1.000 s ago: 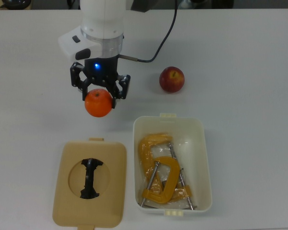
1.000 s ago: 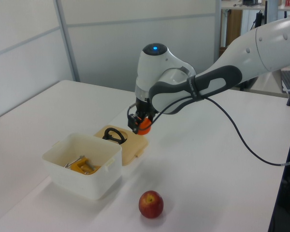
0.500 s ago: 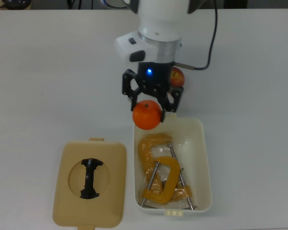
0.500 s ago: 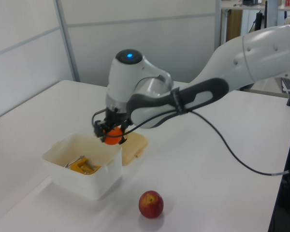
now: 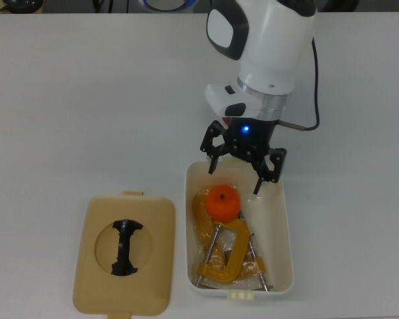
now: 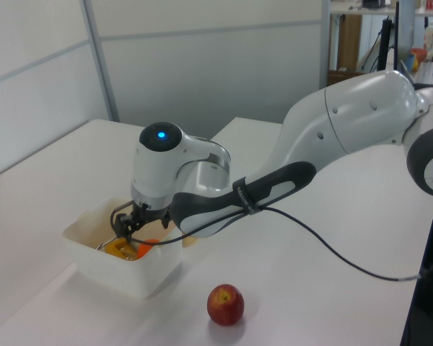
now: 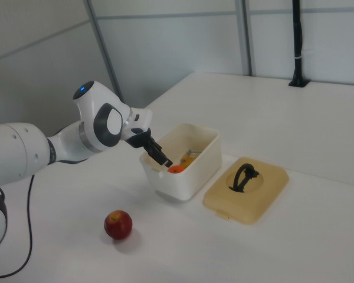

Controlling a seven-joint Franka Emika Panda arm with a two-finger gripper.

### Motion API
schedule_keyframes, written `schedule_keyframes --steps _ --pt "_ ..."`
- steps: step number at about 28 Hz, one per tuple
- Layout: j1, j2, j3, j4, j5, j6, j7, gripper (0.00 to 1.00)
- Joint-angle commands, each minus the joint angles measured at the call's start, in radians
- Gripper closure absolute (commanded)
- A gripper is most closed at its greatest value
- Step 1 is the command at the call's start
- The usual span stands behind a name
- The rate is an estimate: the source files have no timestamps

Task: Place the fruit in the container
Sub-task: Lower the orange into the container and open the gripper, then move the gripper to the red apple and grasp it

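The orange mandarin (image 5: pixel 223 203) lies inside the cream-white container (image 5: pixel 286 232), resting on the yellow-orange C-clamps (image 5: pixel 221 247). My gripper (image 5: pixel 239 171) hovers open over the container's far end, just above the mandarin and apart from it, with nothing between its fingers. The arm hides the red apple in the top view. The left view has the apple (image 6: pixel 225 304) on the table in front of the container (image 6: pixel 126 274). In the right view the apple (image 7: pixel 118 224) sits to the left of the container (image 7: pixel 192 165), and the mandarin (image 7: pixel 176 169) peeks over the rim below the gripper (image 7: pixel 160 157).
A flat tan lid (image 5: pixel 124 256) with a round recess and a black handle lies beside the container on the top view's left. The arm's black cable (image 5: pixel 315 86) trails across the table behind the gripper.
The gripper carried the mandarin toward the top view's right, over the container, and opened. The mandarin dropped onto the C-clamps inside. The apple has not moved.
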Motion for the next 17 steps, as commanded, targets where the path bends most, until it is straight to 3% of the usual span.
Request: schedule_keyframes --steps 1,3,6,10,17 --pt "0.015 -0.026 -0.004 0.006 -0.013 -0.05 0.007 0.0" --pt "0.015 -0.054 0.001 -0.001 -0.003 -0.128 -0.034 0.0" --pt "0.004 -0.124 0.042 -0.056 0.102 -0.241 -0.219 0.0" --pt "0.0 -0.21 0.045 -0.131 0.259 -0.381 -0.448 0.0" --pt "0.003 -0.252 0.073 -0.237 0.264 -0.426 -0.504 0.0"
